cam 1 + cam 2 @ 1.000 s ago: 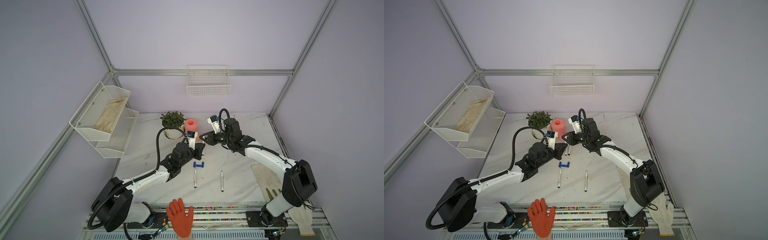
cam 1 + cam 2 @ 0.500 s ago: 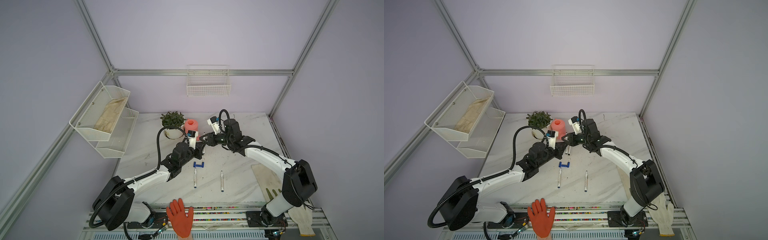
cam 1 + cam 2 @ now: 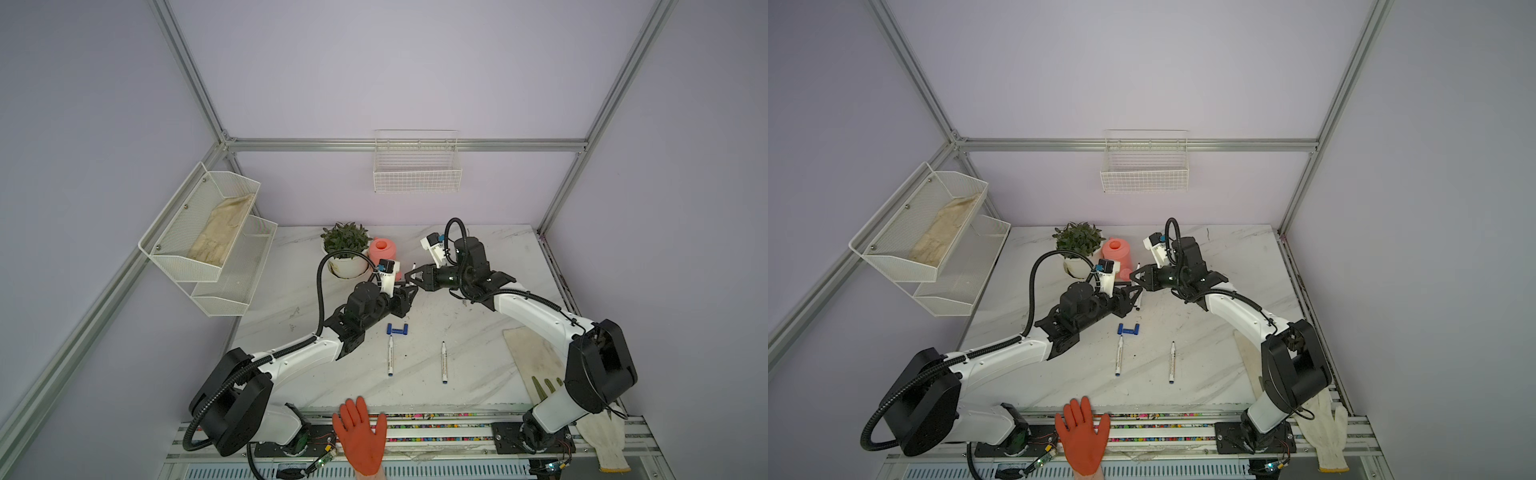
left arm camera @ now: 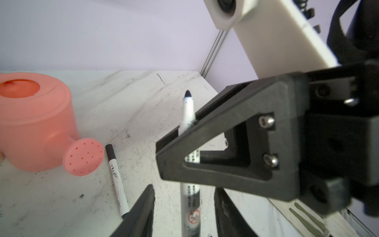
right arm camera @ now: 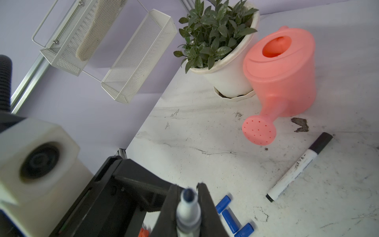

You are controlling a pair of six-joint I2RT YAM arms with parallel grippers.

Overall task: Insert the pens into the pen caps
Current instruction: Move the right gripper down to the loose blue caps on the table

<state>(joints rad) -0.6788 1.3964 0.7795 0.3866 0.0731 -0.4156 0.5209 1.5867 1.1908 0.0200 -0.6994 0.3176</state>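
Observation:
A white pen with a blue tip (image 5: 188, 211) is clamped in my right gripper (image 5: 188, 186), which is shut on it near the tip. In the left wrist view the same pen (image 4: 189, 197) runs between the jaws of my left gripper (image 4: 184, 190), which is open with a gap on each side. The right gripper's fingers (image 4: 215, 133) grip it higher up. Both grippers meet above mid-table (image 3: 409, 291) (image 3: 409, 276). A black-capped pen (image 5: 299, 166) lies by the watering can. Two pens (image 3: 390, 357) (image 3: 444, 362) lie nearer the front. Three blue pen caps (image 5: 229, 217) (image 3: 397, 329) lie together.
A pink watering can (image 3: 383, 249) and a potted plant (image 3: 345, 249) stand behind the grippers. An orange-gloved hand (image 3: 361, 436) rests at the front edge. A cloth (image 3: 536, 361) and a white glove (image 3: 604, 440) lie at the right. Wire racks (image 3: 208, 245) hang on the left wall.
My right gripper has closed on the pen near its tip. My left gripper's jaws have opened off the barrel. Both arms have stayed close together above mid-table.

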